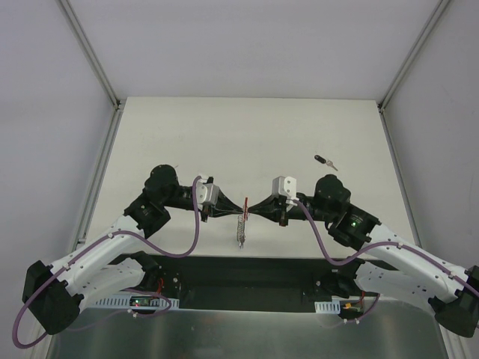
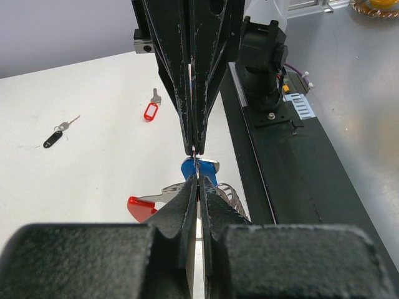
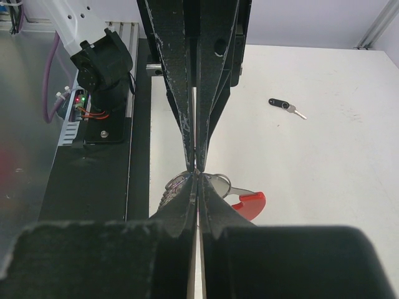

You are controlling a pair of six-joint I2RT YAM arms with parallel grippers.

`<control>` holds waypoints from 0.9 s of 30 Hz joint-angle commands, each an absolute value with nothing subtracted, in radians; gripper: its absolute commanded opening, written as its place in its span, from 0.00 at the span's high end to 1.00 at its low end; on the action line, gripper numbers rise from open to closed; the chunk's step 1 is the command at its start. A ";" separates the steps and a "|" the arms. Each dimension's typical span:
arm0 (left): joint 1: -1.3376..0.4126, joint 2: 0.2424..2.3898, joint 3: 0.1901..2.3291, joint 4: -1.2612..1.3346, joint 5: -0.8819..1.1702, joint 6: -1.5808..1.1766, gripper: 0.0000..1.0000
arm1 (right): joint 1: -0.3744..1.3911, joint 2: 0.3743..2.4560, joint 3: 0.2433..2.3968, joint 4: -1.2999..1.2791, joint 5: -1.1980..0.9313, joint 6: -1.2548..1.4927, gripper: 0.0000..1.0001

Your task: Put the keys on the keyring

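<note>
My two grippers meet tip to tip above the table's near middle. The left gripper (image 1: 238, 209) (image 2: 197, 180) is shut on the keyring, whose red band (image 2: 140, 207) (image 3: 249, 204) sticks out toward the far side. Its silver chain (image 1: 240, 230) (image 2: 235, 200) hangs toward the near side. The right gripper (image 1: 254, 209) (image 3: 197, 174) is shut on the blue-headed key (image 2: 200, 169); the blue head shows just under its tips in the left wrist view. How key and ring meet is hidden between the fingertips.
A black-headed key (image 1: 325, 160) (image 2: 52, 139) (image 3: 279, 103) lies on the white table (image 1: 247, 134) at the far right. A red-tagged key (image 2: 149, 112) lies nearer the near edge. The black base rail (image 2: 293, 174) and metal plate run along the near edge.
</note>
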State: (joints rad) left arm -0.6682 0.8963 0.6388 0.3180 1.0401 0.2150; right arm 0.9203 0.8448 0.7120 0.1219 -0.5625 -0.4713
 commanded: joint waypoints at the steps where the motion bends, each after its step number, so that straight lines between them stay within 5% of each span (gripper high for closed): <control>1: -0.672 0.894 0.641 0.399 1.072 0.206 1.00 | 0.919 0.841 0.715 0.179 -0.592 -0.462 0.99; 13: -0.673 0.894 0.634 0.379 1.011 0.210 1.00 | 0.917 0.815 0.693 0.138 -0.418 -0.457 0.99; 22: -0.673 1.025 0.718 0.031 0.569 0.003 1.00 | 0.917 0.710 0.644 0.005 0.104 -0.362 0.99; 27: -0.673 1.170 0.785 -0.162 0.413 -0.057 1.00 | 0.916 0.710 0.621 -0.014 0.169 -0.350 0.99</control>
State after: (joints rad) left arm -0.6678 1.0672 0.6834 0.0002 0.5915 0.0227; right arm 0.9195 0.7132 0.6304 -0.0090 0.0231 -0.3885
